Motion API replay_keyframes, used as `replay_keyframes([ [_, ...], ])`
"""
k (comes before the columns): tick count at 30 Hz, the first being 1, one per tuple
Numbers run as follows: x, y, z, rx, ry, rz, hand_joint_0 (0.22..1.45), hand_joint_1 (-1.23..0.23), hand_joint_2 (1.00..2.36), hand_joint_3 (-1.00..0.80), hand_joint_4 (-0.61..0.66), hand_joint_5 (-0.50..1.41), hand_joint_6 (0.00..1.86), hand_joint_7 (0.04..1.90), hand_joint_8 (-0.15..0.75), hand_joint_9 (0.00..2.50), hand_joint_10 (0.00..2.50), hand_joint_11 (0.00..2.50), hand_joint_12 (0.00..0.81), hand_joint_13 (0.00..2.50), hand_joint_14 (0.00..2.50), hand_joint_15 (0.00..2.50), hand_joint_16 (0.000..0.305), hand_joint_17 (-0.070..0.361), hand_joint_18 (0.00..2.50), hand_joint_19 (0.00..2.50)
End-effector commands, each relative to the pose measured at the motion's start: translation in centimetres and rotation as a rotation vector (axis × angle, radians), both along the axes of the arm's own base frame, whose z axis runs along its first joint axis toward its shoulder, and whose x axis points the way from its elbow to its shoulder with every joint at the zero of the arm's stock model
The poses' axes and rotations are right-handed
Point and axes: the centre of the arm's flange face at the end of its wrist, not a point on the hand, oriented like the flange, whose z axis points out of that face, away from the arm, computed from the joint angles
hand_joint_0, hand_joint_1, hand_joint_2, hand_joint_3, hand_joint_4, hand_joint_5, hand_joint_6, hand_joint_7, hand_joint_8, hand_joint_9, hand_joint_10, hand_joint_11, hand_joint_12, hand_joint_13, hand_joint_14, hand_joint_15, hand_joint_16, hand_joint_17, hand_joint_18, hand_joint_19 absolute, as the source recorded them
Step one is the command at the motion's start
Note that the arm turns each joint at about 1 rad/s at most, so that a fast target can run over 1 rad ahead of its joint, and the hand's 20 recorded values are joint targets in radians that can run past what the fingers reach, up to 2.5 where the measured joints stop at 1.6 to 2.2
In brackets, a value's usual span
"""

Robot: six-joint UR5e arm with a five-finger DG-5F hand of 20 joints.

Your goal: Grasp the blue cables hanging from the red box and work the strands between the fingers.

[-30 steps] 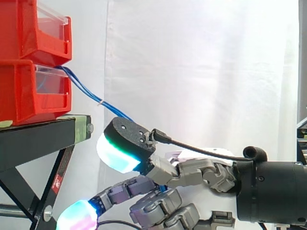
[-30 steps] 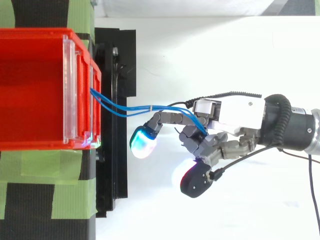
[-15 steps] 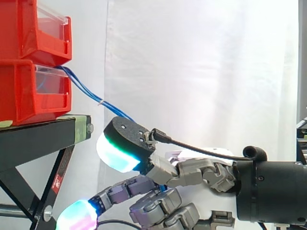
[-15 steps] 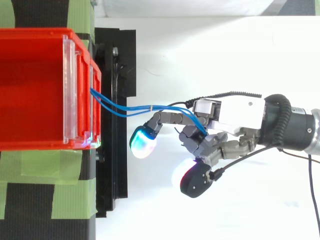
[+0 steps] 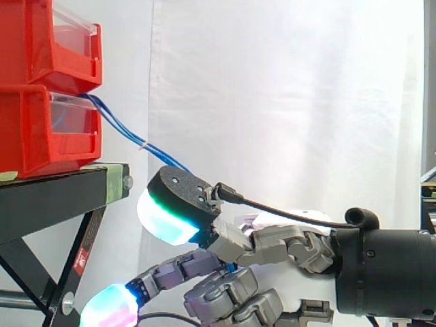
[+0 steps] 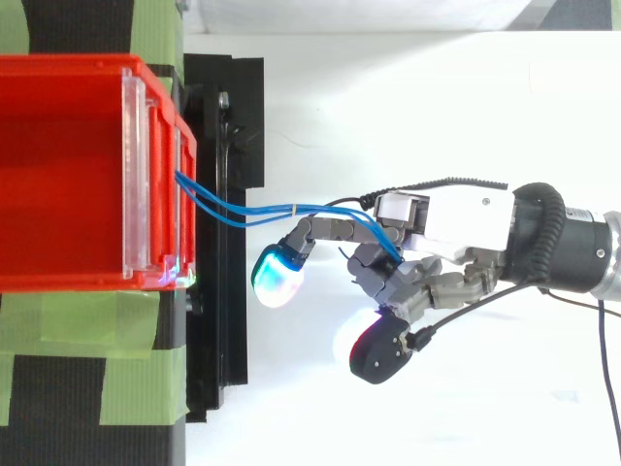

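Thin blue cables (image 5: 121,133) (image 6: 254,211) run out of the gap between the stacked red bins (image 5: 44,129) (image 6: 68,165) and slope down to the right into my hand (image 5: 272,248) (image 6: 427,243). The strands pass between curled fingers near the palm, so the hand is shut on them. One finger (image 6: 291,254) stretches toward the bins with its glowing pad below the cables. The thumb's dark-backed pad (image 5: 178,204) sits to the front. A small pale tie binds the strands midway.
The bins rest on a black stand (image 5: 61,194) with green tape (image 6: 97,340) on top. A white curtain hangs behind. The arm's wrist (image 5: 385,272) comes in from the right. Open space lies between stand and hand.
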Motion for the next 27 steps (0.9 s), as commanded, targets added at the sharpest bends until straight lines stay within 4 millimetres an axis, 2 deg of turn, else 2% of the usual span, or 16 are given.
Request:
replay_keyframes([
  [1,0.0,0.0,0.01,0.0,0.0,-0.001,0.67,-0.58,1.0,-1.0,0.26,0.06,0.01,1.1,0.43,0.95,2.5,2.5,0.546,1.37,2.5,1.51,0.073,0.164,1.59,0.4],
  [27,0.0,0.0,0.01,0.0,0.0,-0.001,0.67,-0.58,1.0,-1.0,0.24,0.06,0.01,1.11,0.43,0.95,2.5,2.5,0.546,1.37,2.5,1.51,0.073,0.164,1.59,0.4],
])
